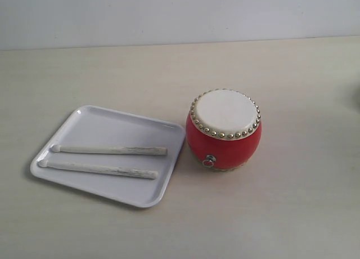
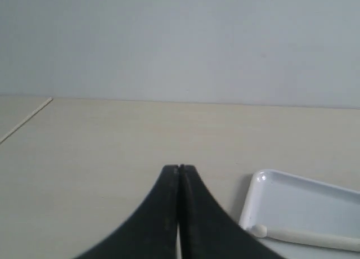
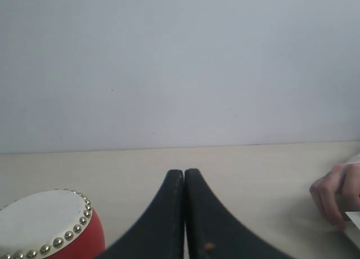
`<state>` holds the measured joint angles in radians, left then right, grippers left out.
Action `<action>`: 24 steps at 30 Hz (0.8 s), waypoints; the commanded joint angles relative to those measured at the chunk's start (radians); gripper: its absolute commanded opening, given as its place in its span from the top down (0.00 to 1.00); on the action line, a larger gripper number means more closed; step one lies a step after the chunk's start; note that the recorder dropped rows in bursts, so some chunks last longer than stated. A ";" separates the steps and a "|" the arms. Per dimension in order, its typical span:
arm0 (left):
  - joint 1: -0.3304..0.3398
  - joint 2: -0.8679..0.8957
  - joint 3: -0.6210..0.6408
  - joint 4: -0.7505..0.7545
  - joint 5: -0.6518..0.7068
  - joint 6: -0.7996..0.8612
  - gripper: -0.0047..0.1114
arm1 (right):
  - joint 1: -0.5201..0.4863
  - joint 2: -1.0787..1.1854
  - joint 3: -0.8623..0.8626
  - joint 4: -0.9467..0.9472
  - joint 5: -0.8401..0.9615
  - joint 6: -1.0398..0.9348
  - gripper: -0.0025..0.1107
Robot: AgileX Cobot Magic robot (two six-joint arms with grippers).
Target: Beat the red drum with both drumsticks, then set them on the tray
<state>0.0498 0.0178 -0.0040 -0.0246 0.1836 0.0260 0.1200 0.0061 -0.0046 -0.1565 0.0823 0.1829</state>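
Both drumsticks (image 1: pixel 107 159) lie side by side on the tray (image 1: pixel 121 129), just beside the red drum (image 1: pixel 224 130) on the counter. Left tool (image 2: pixel 179 170) and right tool (image 3: pixel 184 173) are closed, empty (neither appears in the exterior view). Judging by this, either nothing has begun or all is done; if beginning, each tool must open and take one stick.

On the surface (image 1: pixel 281 214), the tray (image 1: pixel 101 121) is set to the left and the drum (image 1: pixel 224 129) just beside it to the right, upright, close to the tray's right edge. Two drumsticks (image 1: pixel 107 150) are laid inside the tray, side by side and nearly parallel, one behind the other, tips pointed left. A wall (image 1: pixel 180 14) is seen behind the surface.
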 commanded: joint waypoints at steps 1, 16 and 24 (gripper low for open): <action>-0.039 -0.005 0.004 0.015 -0.007 -0.033 0.96 | -0.004 -0.006 0.005 -0.001 -0.002 0.003 0.98; -0.055 -0.005 0.004 0.007 -0.002 -0.034 0.96 | -0.004 -0.006 0.005 -0.001 -0.002 0.003 0.98; -0.055 -0.005 0.004 0.007 -0.002 -0.034 0.96 | -0.004 -0.006 0.005 -0.001 -0.002 0.003 0.98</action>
<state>0.0000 0.0178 -0.0040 -0.0152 0.1856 0.0000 0.1200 0.0061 -0.0046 -0.1565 0.0823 0.1848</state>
